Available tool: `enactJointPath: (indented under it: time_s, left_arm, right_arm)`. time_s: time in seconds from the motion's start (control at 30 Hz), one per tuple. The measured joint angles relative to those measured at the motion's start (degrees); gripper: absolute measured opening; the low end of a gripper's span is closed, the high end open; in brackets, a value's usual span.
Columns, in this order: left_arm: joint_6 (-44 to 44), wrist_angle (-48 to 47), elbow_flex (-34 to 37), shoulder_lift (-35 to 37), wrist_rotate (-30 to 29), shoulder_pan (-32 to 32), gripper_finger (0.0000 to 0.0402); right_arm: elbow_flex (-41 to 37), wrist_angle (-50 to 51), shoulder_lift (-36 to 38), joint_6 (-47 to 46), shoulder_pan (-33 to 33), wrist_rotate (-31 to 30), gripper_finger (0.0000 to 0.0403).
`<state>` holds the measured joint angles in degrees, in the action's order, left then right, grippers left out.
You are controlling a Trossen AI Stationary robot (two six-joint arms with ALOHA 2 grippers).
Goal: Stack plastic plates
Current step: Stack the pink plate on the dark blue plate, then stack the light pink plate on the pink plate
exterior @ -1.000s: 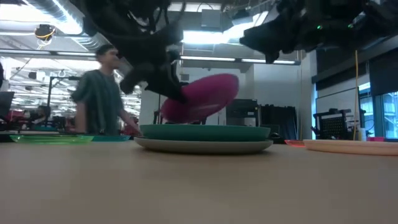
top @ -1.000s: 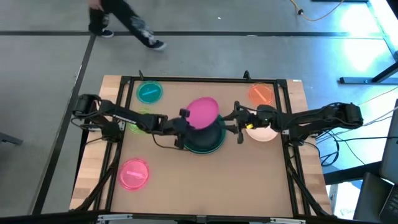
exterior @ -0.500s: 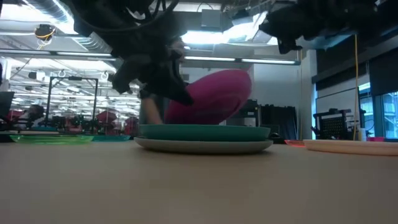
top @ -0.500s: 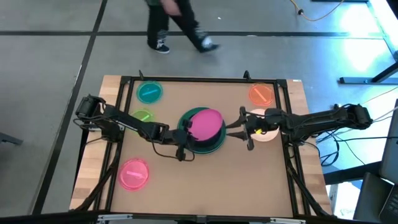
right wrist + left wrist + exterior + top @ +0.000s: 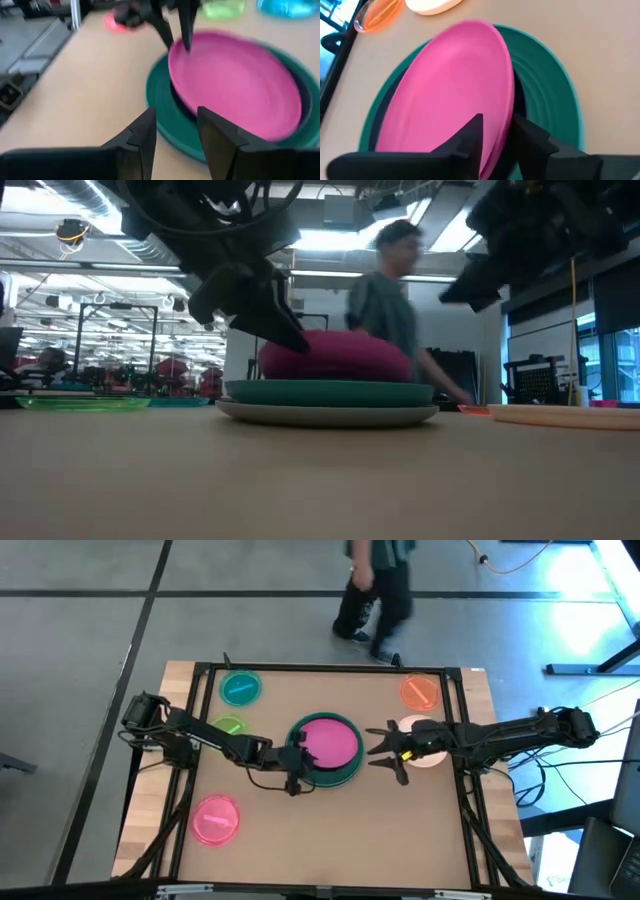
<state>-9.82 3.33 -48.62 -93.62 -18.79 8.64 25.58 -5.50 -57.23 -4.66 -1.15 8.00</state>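
Observation:
The magenta plate (image 5: 330, 742) lies on top of a stack: dark slate plate (image 5: 520, 100), teal-green plate (image 5: 330, 392), grey plate (image 5: 330, 415) at the bottom, in the table's middle. My left gripper (image 5: 297, 749) is at the stack's left side, part open around the magenta plate's rim. My right gripper (image 5: 385, 752) hangs open just right of the stack, touching nothing. In the right wrist view its fingers (image 5: 175, 112) frame the stack from a short way off. The cream plate (image 5: 428, 740) lies under my right arm. My left gripper straddles the magenta plate's left rim (image 5: 504, 125), one finger over the plate's top face (image 5: 475, 131) and one below the rim (image 5: 522, 134). It comes from the table's left, slanting down. The plate rests on the dark slate plate, nearly flat.
Small plates lie around: teal (image 5: 240, 689) and green (image 5: 228, 727) far left, pink (image 5: 215, 819) near left, orange (image 5: 420, 691) far right. A person (image 5: 375, 590) walks past beyond the far edge. Bare tabletop (image 5: 340, 830) lies near of the stack.
My left gripper has turned a little, laying the magenta plate from a steep tilt above the stack to nearly flat on the dark slate plate. My right gripper has drawn back a little toward the table's right edge. The person has walked rightward behind the table.

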Motion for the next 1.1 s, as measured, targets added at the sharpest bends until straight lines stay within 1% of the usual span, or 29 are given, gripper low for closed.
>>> enactJointPath:
  time_s: [0.1, 0.27, 0.37, 0.5, 0.6, 0.7, 0.8, 0.9, 0.97, 1.1]
  left_arm:
    - [2.2, -0.3, 0.0, 0.0, 0.6, 0.8, 0.0102]
    - [5.3, -1.1, 0.0, 0.1, 0.3, 2.9, 0.0101]
    - [5.4, -2.2, 0.0, 1.1, 0.0, 4.4, 0.0101]
    - [7.9, -3.0, 0.0, 3.5, -0.2, 6.2, 0.0101]
    - [9.9, -1.4, 0.0, 4.7, -0.2, 7.9, 0.0100]
    - [11.2, 4.2, 1.6, 4.5, 0.1, 9.5, 0.0100]
    - [11.4, 13.5, 5.1, 3.7, 0.1, 10.5, 0.0100]
    - [12.6, 20.4, 8.2, 3.7, 0.0, 10.9, 0.0100]
    - [12.8, 22.2, 9.4, 3.7, -0.5, 10.9, 0.0100]
    - [12.9, 23.2, 9.4, 3.6, -1.6, 10.7, 0.0100]
  right_arm:
    - [0.0, 5.1, 0.0, 0.7, 0.0, -1.1, 0.0134]
    - [0.0, 12.8, 0.0, 0.3, 0.0, -8.6, 0.0134]
    - [0.0, 16.6, 0.5, -1.4, 0.0, -9.0, 0.0134]
    - [0.0, 22.7, 2.2, -6.2, 0.0, -8.5, 0.0134]
    - [0.0, 27.0, 2.9, -9.9, 0.0, -8.5, 0.0134]
    - [0.0, 31.8, 3.0, -13.5, 0.0, -8.9, 0.0134]
    - [0.0, 35.3, 2.6, -16.3, 0.0, -11.5, 0.0134]
    - [0.0, 37.5, 2.2, -18.2, 0.0, -13.1, 0.0134]
    - [-0.3, 36.7, 1.6, -19.1, 0.0, -13.5, 0.0134]
    - [-2.4, 35.9, 0.2, -21.4, 0.0, -13.5, 0.0134]
